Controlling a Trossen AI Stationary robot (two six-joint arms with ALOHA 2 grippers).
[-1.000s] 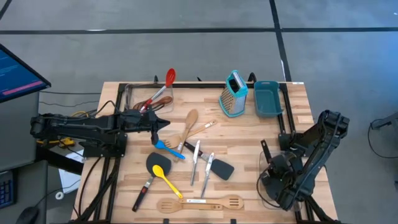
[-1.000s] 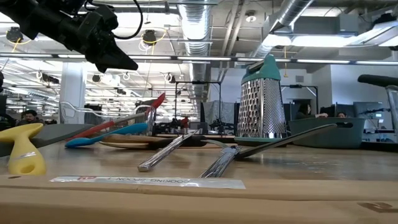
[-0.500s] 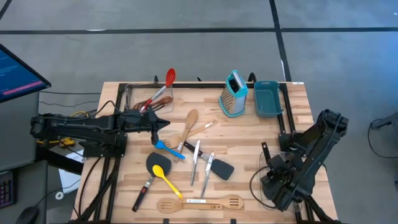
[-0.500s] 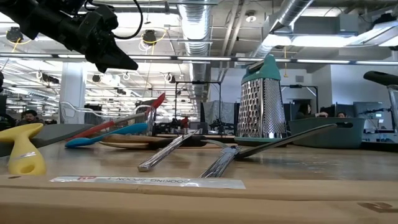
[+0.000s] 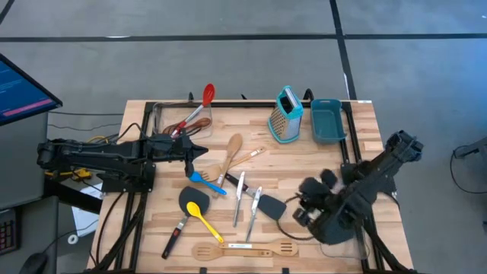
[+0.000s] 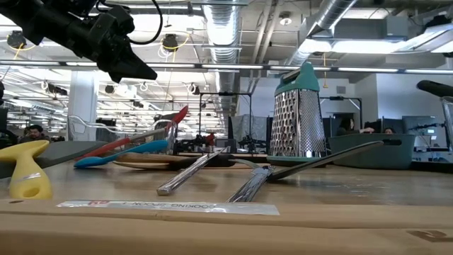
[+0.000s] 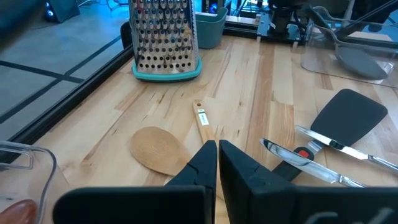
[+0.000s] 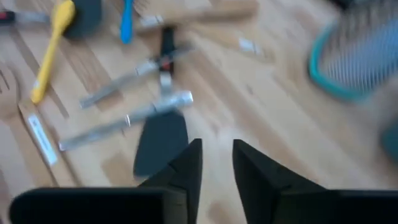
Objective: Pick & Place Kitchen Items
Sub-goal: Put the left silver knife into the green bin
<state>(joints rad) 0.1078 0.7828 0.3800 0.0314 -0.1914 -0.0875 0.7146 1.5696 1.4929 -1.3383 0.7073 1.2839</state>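
Right hand (image 5: 300,215) now swung in from the tabletop's right edge toward the middle, fingers (image 8: 186,165) parted a little and empty, aimed over the black spatula (image 5: 271,205) beside the metal cutlery (image 5: 240,194). Likely the opening of a pick, nothing lifted yet. Left hand (image 5: 199,152) unmoved above the left side, clenched and empty, just over the wooden spoon (image 7: 158,150). Utensils scattered mid-tabletop as before: yellow spoon (image 5: 204,218), blue spoon (image 5: 204,181), slotted spatula (image 5: 243,249) at the near edge. Grater (image 5: 286,116) upright near the far edge, bin (image 5: 326,120) beside it.
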